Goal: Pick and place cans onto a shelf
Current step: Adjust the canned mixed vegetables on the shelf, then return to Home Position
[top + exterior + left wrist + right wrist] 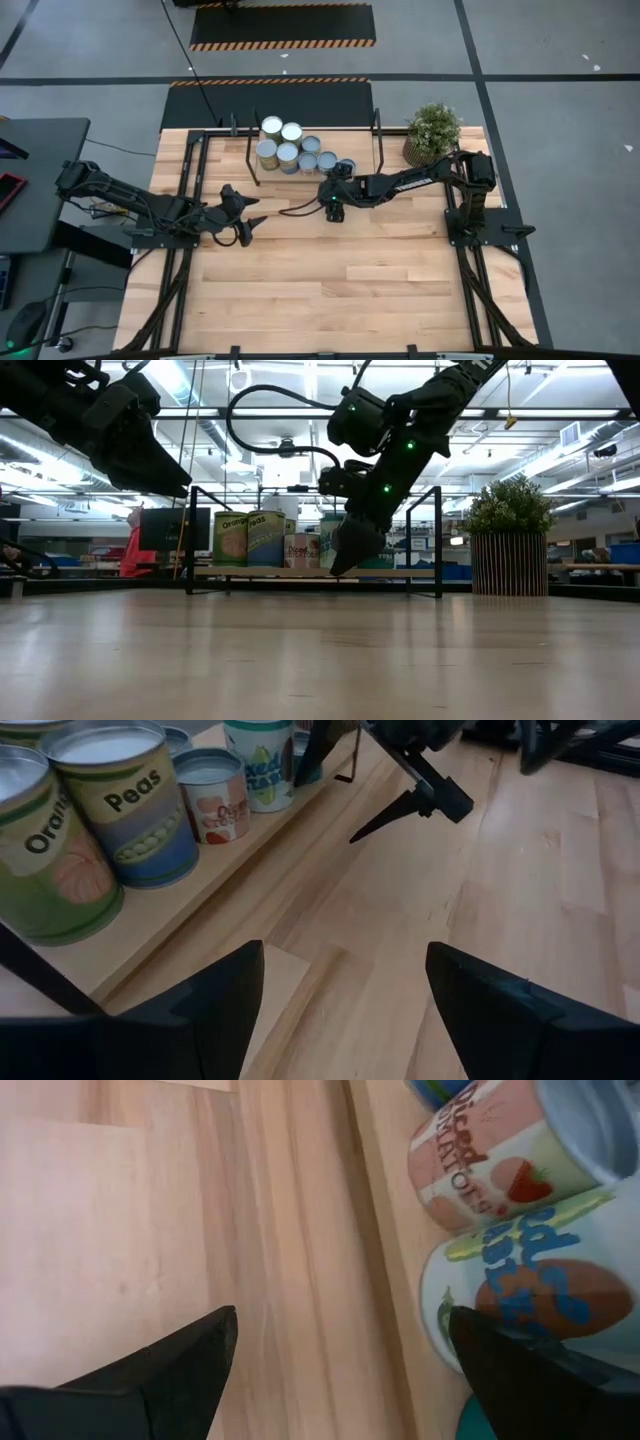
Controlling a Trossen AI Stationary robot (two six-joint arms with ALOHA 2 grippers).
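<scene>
Several cans [290, 150] stand upright in a cluster on the low light-wood shelf [250, 572] at the table's far middle. In the left wrist view an orange-labelled can [40, 850], a peas can [130, 810] and a small red-and-white can [215, 795] stand near the shelf's front edge [160, 920]. My right gripper [338, 180] is open and empty, hanging just in front of the shelf beside the rightmost cans [500, 1150]; it also shows in the low view [345, 555]. My left gripper [258, 212] is open and empty above the table, nearer than the shelf's left part.
A potted green plant [433, 132] stands at the far right, just right of the shelf's black post [378, 130]. The shelf's upright posts [190, 540] flank the cans. Bare wooden tabletop [340, 290] spreads across the near half.
</scene>
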